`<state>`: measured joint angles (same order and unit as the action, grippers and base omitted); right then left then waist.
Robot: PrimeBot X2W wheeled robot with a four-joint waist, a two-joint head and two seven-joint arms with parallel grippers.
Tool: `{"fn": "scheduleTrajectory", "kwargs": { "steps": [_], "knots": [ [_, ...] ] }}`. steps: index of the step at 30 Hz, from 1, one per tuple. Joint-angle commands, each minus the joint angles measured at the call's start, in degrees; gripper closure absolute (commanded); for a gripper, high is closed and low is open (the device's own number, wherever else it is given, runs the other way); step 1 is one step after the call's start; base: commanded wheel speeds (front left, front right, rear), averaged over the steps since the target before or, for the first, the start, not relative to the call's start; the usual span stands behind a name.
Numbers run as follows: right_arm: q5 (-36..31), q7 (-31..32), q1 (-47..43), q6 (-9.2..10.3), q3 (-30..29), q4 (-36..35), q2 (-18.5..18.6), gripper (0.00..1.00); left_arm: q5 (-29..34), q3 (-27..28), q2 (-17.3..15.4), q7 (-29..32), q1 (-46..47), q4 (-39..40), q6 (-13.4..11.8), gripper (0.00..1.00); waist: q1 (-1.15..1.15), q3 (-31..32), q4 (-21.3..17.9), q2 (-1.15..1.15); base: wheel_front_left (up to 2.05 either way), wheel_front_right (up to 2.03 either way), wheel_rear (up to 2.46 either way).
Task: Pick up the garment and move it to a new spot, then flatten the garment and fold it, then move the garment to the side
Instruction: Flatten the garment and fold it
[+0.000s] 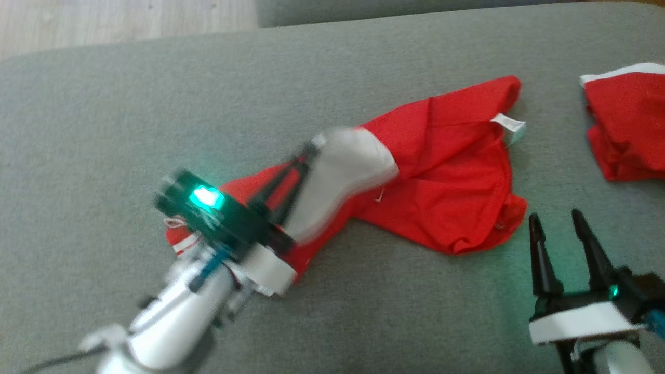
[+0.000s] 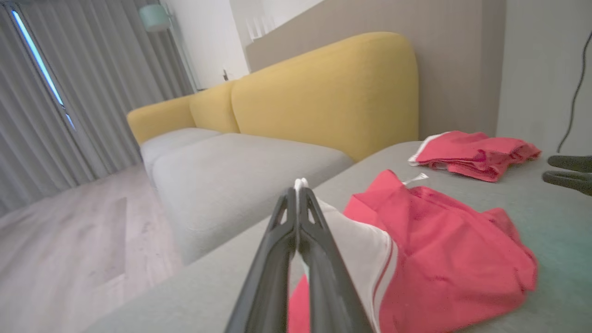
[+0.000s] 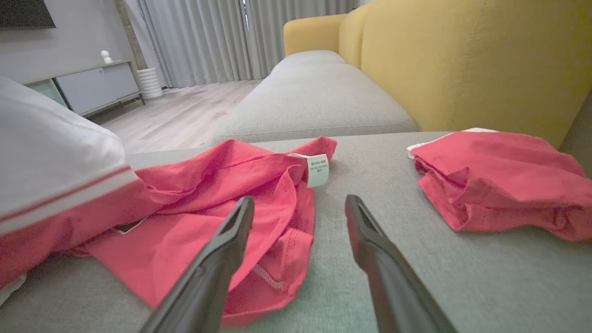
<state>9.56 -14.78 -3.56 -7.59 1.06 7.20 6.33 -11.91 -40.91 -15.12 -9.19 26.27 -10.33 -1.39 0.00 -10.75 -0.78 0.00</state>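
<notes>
Nearest us, the left gripper (image 1: 313, 147) (image 2: 299, 188) has its two dark fingers pressed together, pinching the white panel (image 1: 348, 166) of the red-and-white cloth garment (image 1: 447, 176) (image 2: 444, 240) (image 3: 222, 185). In the left wrist view a sliver of white fabric pokes out btwn the tips. That arm is blurred in the head view, w/ a green light glowing on its wrist. The pinched white part stands raised off the surface. The rest of the garment lies crumpled and trails off to the right across the flat grey fabric cushion (image 1: 104, 130), approx mid-cushion.

Our right gripper (image 1: 554, 217) (image 3: 299, 201) sits at the lower right of the head view, fingers spread wide w/ nothing btwn them, tips just beside the garment's bunched right hem.

Further out, a small white care label (image 1: 511, 127) (image 3: 317, 170) sticks out at the garment's far edge. Beyond that and to the right, a second red garment w/ white trim (image 1: 628, 130) (image 2: 476, 152) (image 3: 504, 180) lies roughly folded near the cushion's edge, well apart from the first.

In the bg we see a grey sofa seat (image 2: 231, 171) (image 3: 314, 101) w/ a mustard-yellow backrest (image 2: 323, 92) (image 3: 462, 60), then pale wood floor (image 1: 104, 21) (image 3: 185, 115), a low white cabinet (image 3: 92, 85) and grey curtains (image 2: 92, 92) (image 3: 199, 37).
</notes>
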Motion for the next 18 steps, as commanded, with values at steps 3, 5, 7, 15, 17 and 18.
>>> {"fn": "scheduleTrajectory", "kwargs": {
  "steps": [3,5,7,15,17,18],
  "knots": [
    [1.55,-0.22,4.74,0.1,1.48,-0.47,3.0,0.0,0.2,5.72,-4.91,2.07,5.97,6.19,-1.39,1.0,0.0,-1.8,1.53,0.0,0.0,0.0,0.0],
    [2.74,-0.22,6.83,0.1,1.66,0.82,4.33,0.0,0.34,7.91,-6.87,2.87,7.68,8.03,-2.14,1.0,0.0,-2.81,1.91,0.0,0.0,0.0,0.0],
    [3.96,-0.22,9.05,0.1,1.89,2.66,5.78,0.0,0.72,9.8,-8.55,3.32,9.33,9.09,-2.91,1.0,0.0,-3.73,2.31,0.0,0.0,0.0,0.0],
    [8.12,0.11,17.23,0.1,4.42,10.74,10.1,0.0,2.55,13.9,-12.61,3.03,14.47,7.05,-4.79,1.0,0.0,-6.49,3.99,0.0,0.0,0.0,0.0],
    [9.41,0.49,19.12,0.1,5.39,12.31,10.85,0.0,2.38,14.29,-12.84,2.77,15.14,6.1,-4.81,1.0,0.0,-7.06,4.37,0.0,0.0,0.0,0.0],
    [9.99,0.71,20.08,0.1,5.81,12.98,11.15,0.0,2.26,14.36,-12.86,2.47,15.5,5.62,-4.66,1.0,0.0,-7.31,4.53,0.0,0.0,0.0,0.0]
  ]
}}
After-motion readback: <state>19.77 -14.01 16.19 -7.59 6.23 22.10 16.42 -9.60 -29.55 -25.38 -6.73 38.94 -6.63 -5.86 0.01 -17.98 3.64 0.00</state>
